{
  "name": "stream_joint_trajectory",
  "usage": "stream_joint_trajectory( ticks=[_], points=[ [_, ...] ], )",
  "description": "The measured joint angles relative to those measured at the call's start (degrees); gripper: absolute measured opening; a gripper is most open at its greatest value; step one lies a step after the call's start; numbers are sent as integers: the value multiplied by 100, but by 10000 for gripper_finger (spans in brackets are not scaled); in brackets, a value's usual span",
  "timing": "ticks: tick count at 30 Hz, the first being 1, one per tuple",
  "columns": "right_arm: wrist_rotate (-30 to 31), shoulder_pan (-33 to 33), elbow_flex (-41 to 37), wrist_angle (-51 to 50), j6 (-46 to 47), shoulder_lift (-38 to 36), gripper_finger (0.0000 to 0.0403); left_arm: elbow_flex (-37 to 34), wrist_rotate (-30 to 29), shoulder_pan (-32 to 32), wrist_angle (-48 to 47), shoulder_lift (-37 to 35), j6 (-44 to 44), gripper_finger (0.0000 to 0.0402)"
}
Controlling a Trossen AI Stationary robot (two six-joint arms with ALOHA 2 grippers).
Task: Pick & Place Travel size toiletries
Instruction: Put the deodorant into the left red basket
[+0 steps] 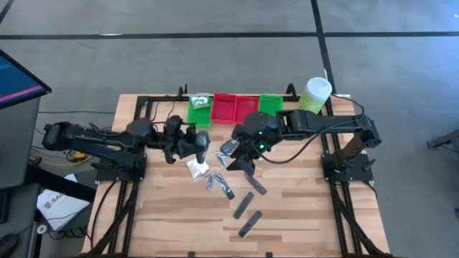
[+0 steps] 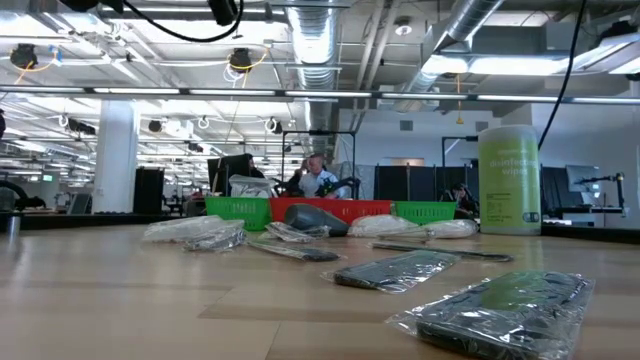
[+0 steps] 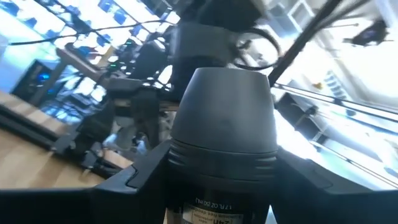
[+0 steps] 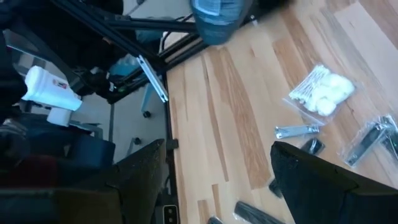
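Toiletries lie scattered across our pale wooden slatted table (image 1: 172,222): a white soft packet of cotton in clear wrap (image 1: 198,168) sits near the middle, small silvery items in plastic sleeves (image 1: 219,183) lie just beside it toward the front, and three dark grey flat bars in clear wrap (image 1: 247,213) trail from there toward the front edge. From the low view the nearest wrapped dark bar (image 2: 500,308) fills the foreground, with another (image 2: 392,270) behind it. Our left gripper (image 1: 203,145) hangs above the table's middle, just over the white packet, and its fingers pinch a dark grey domed oval piece (image 3: 224,124), which fills the left wrist view; a label with small print shows on its lower part. Our right gripper (image 1: 244,159) hovers close by, over a crinkled silvery packet (image 1: 229,149), and its two dark fingers (image 4: 323,186) are spread wide with nothing between them. Through the right wrist view we see the cotton packet (image 4: 322,93) and a silvery nail clipper lying apart on the wood below. Along the far edge stand small rectangular mesh trays, a green one (image 1: 199,111) holding something white, red ones (image 1: 235,107) in the middle and another green one (image 1: 270,104), with a tall pale green canister with a white lid (image 1: 315,94) at the right end.
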Motion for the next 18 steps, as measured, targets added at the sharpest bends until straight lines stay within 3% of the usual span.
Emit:
stream_joint_trajectory(
  ticks=[5,11,18],
  points=[
    [-142,54,-11,0,-16,33,281,-1,248,-8,359,0,0,202],
    [-735,-39,-11,357,98,11,281,-1,414,-29,1636,-4,-64,202],
    [-1195,-222,-11,2202,483,-22,281,-1,432,-29,2522,-2,-367,202]
  ],
)
